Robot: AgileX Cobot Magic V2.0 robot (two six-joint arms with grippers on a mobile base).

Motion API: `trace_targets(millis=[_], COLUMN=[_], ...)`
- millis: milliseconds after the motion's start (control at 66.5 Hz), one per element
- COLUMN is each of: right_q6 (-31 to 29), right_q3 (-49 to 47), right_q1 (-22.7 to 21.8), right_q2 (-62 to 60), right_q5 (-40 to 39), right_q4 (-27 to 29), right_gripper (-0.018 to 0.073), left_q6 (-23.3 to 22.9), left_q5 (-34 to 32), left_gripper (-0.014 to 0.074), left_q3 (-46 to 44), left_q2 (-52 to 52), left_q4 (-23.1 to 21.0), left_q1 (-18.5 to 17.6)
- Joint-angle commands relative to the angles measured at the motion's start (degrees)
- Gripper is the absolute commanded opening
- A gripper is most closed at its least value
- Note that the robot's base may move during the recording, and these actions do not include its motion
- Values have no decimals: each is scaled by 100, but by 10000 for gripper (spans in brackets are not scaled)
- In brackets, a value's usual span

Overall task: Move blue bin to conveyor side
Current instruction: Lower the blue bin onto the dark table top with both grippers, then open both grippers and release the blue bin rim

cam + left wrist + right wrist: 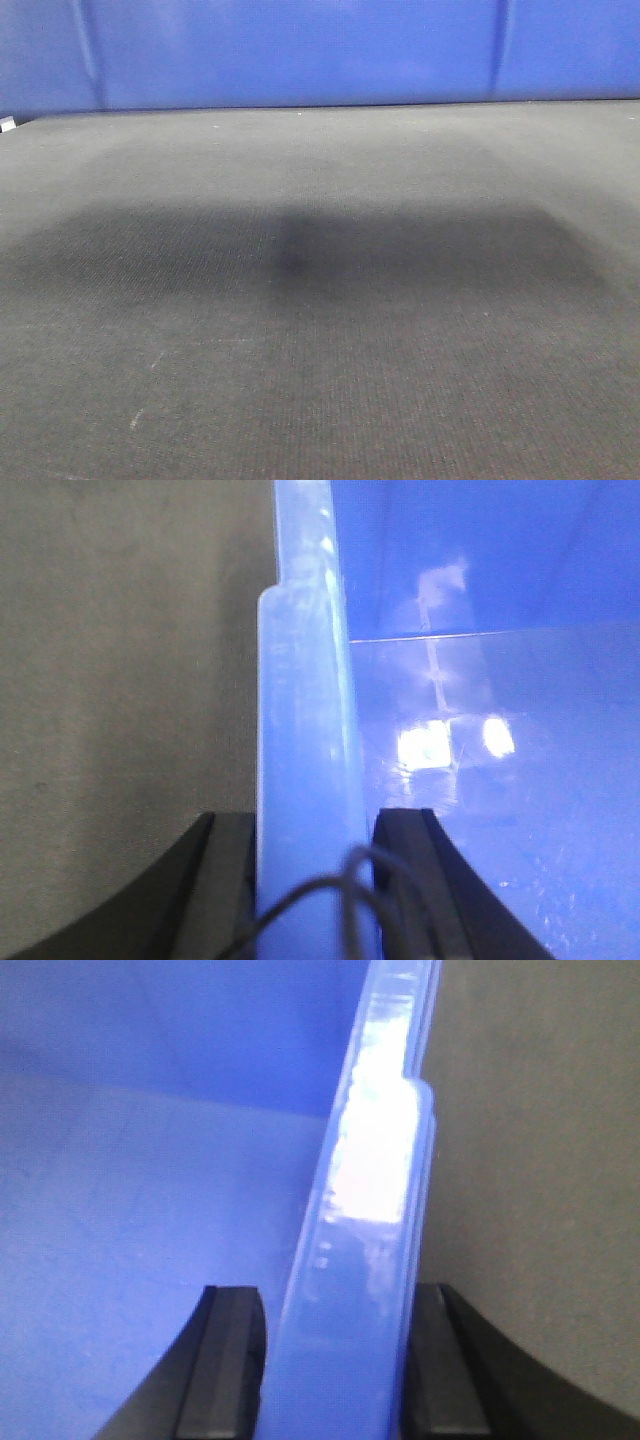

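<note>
The blue bin (300,50) fills the top of the front view, its glossy ribbed wall held up above the dark conveyor side (320,330) belt. In the left wrist view my left gripper (312,880) straddles the bin's thick rim (300,730), with one black finger (225,880) outside over the belt (120,680) and the other inside, both pressed to it. My right gripper (335,1360) clamps the opposite rim (375,1180) the same way, with the belt (540,1160) on its outer side. The bin's inside looks empty where it shows.
A broad dark shadow lies across the middle of the belt (300,245). A small white object (7,124) sits at the belt's far left edge. A thin black cable (300,900) loops in front of the left gripper's fingers.
</note>
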Motion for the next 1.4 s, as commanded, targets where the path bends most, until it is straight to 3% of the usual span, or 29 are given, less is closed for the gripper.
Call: trace_targets(millis=[0,195,391,766,947,1067,1172,1217,1277,1382], right_q6=[-123,-123,-123,-123,-123,-123,-123,-123,-123,-123], right_q3=[-98,-98,-98,-98,-98,-98,-98,-98,-98,-98], right_q1=[12,12,12,12,12,1,1,1,1,1], right_q2=[193,800,1210,1625,1676,1676,1676,1665,1617,1445], right_q5=[-631,-1029,-1553,-1802,-1763,-1728,-1670,-1606,-1516,-1461], right_q4=[235,214,177,11,-136,-151,-151,-155,-169,-180], right_gripper=[-78,-78,-78,-78,-71,88,388,570,568,568], left_q6=[39,39,39,39,39,39,39,39,39,39], left_q5=[-735,-1216,-1272,-1611,-1566,-1510,-1377,-1370,-1366,-1396], left_gripper=[-20,-20,-20,-13,113,309,491,559,618,610], left_q3=[-97,-97,-97,-97,-97,-107,-119,-119,-129,-129], left_q2=[168,699,1157,1609,1722,1722,1708,1691,1608,1333], left_q4=[-117,-117,-126,-204,-204,-204,-204,-204,-204,-204], left_q1=[-28,-28,-28,-28,-28,-28,-28,-28,-28,-28])
